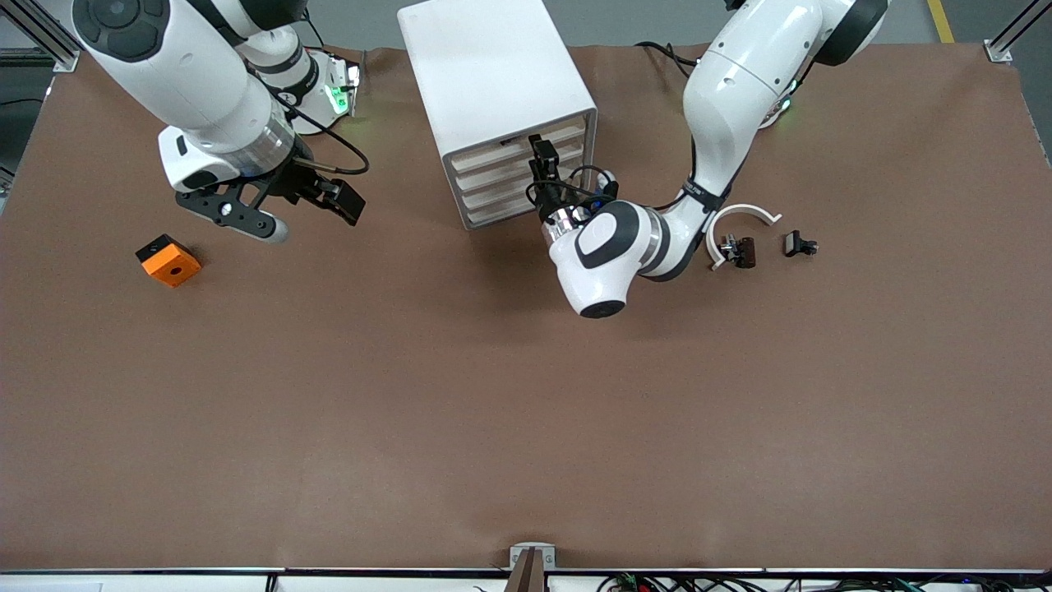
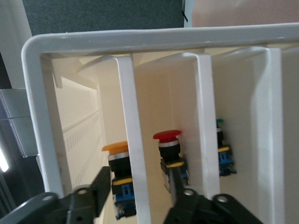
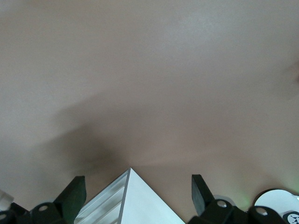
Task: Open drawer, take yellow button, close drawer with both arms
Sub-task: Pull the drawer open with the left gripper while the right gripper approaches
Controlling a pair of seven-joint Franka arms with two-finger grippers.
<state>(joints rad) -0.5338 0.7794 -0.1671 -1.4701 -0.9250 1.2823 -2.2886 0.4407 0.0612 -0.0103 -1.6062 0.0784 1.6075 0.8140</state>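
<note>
On the brown table [image 1: 526, 411], left hand [image 2: 138, 193] straddles, perhaps grips, the drawer [image 2: 135, 154] front; button [image 2: 119, 177] just inside.

Brown table [image 1: 526, 411] with white cabinet [image 1: 485, 74], orange block [image 1: 168, 261], curved band [image 1: 744, 215], clips [image 1: 799, 244].

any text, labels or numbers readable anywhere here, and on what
None can be read.
Left arm: a black band at the wrist carries small white print, too small to read.
Right arm: a black band carries small white print, too small to read.
Cabinet, orange block: no markings visible.
</note>
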